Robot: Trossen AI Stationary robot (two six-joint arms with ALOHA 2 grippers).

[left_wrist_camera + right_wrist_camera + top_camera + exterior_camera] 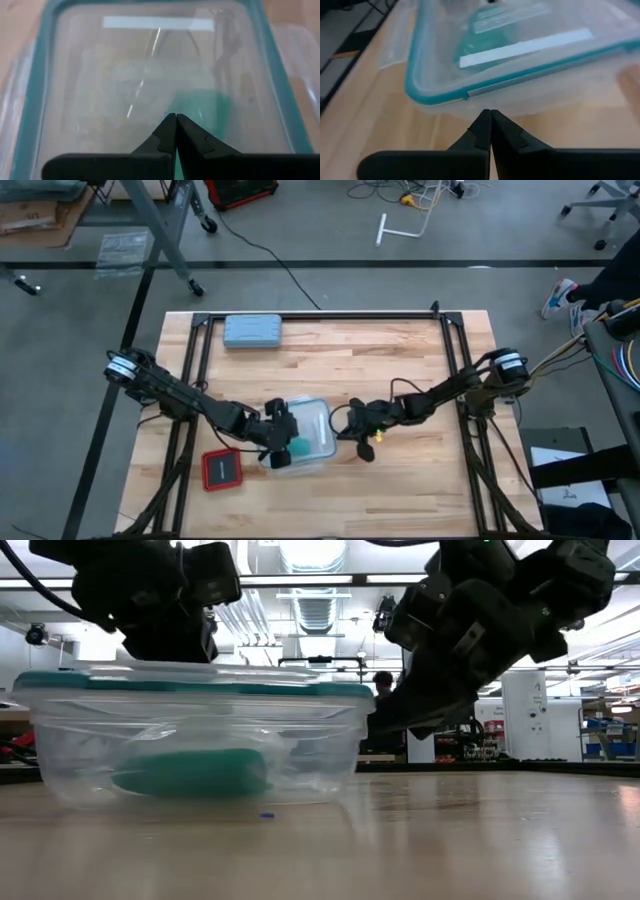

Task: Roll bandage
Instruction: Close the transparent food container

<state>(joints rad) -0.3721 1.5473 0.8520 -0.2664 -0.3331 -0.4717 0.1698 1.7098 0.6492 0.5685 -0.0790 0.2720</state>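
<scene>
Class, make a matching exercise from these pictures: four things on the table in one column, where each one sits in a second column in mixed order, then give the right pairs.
Things:
1. bandage
2. grey-blue case
3. red square object
4. left gripper

Places:
A. near the table's far edge
B. over the lid, fingers shut
C. inside the clear container
D. on the wood beside the container, on the left arm's side

Pairs: 1-C, 2-A, 3-D, 4-B
</scene>
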